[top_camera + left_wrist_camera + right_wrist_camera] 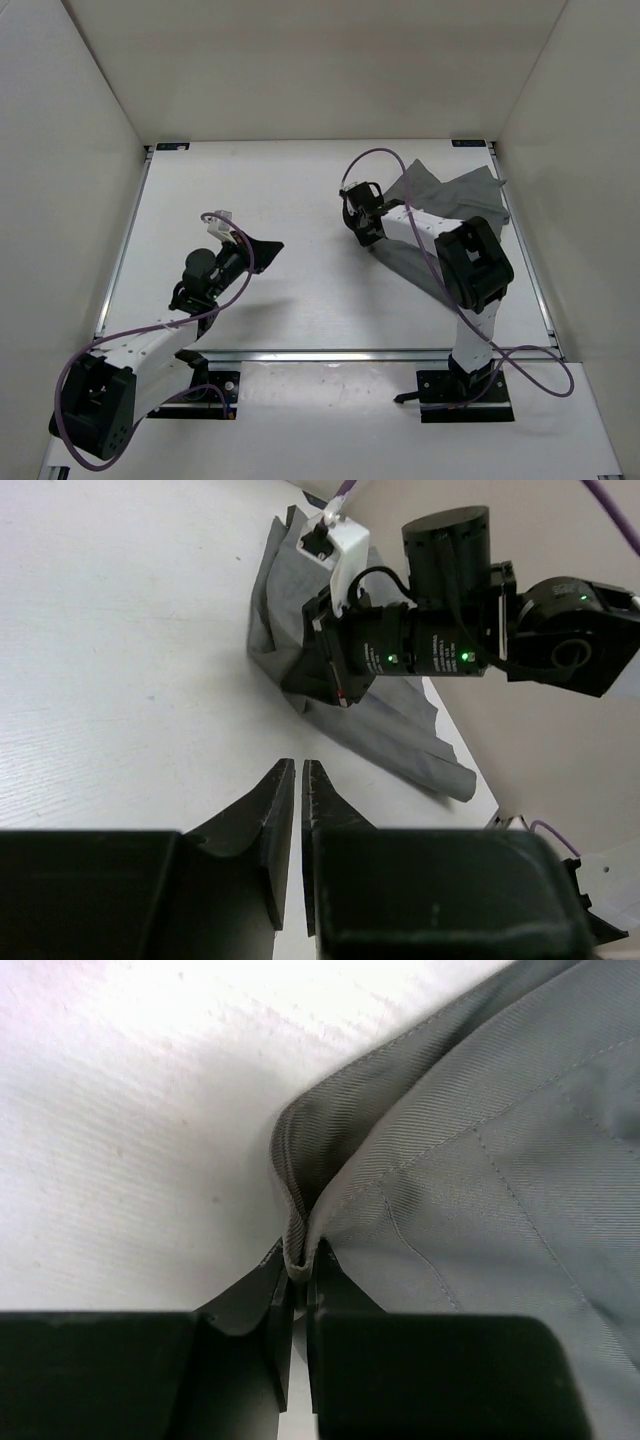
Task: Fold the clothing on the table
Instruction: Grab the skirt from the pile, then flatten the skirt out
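clothing (455,190): lies crumpled toward the far right of the table (300,190), partly under the right arm.
right gripper (298,1278): fingers pressed together, pinching a folded hem at the clothing's left edge.
left gripper (299,780): fingers almost together with only a slit between them and nothing in it; over bare table, well apart from the clothing.

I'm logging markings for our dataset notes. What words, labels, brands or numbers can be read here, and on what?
None can be read.
One dark tag at the table far left corner, another at the far right: too small to read.
The clothing shows no print.
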`<state>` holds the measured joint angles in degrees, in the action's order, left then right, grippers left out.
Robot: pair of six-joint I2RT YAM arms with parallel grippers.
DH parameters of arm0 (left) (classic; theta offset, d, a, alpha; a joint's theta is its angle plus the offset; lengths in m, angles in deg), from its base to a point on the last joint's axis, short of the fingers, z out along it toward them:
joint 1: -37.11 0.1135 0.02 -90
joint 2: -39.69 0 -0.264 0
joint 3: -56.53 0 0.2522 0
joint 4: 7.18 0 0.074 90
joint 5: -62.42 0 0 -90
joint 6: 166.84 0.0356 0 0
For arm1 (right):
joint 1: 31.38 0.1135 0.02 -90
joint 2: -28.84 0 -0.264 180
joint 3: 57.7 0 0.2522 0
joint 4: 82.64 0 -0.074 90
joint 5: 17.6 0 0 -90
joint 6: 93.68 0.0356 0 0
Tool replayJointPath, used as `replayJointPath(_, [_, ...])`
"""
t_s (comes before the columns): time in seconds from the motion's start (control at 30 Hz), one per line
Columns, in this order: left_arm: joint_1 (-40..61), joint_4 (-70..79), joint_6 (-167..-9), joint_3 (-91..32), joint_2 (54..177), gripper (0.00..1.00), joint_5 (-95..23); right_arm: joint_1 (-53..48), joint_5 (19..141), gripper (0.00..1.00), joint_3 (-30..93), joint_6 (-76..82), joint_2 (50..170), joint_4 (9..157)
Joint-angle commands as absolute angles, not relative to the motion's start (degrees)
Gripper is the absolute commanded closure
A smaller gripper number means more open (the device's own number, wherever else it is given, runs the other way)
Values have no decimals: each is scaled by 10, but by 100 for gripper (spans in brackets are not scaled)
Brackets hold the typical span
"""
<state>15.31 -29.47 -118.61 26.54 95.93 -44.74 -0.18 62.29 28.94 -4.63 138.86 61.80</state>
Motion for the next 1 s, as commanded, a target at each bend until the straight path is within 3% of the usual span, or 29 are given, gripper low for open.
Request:
replayJointPath(0.0, [156, -284, -1170, 271, 944, 81, -430, 8, 604, 100, 333, -60, 1383, 600])
replayJointPath(0.33, [199, -222, -1151, 270, 894, 81, -394, 27, 753, 99, 539, -66, 1240, 463])
replayJointPath(0.53, [222, -154, -1120, 241, 842, 78, -358, -23, 839, 100, 602, -40, 1141, 438])
replayJointPath(0.63, [216, -134, -1108, 213, 849, 79, -359, -68, 891, 100, 573, 6, 1077, 464])
replayJointPath(0.8, [199, -136, -1109, 197, 879, 80, -371, -232, 922, 100, 491, 26, 1029, 398])
replayJointPath(0.97, [197, -157, -1116, 190, 906, 78, -382, -266, 907, 100, 404, 21, 1038, 375])
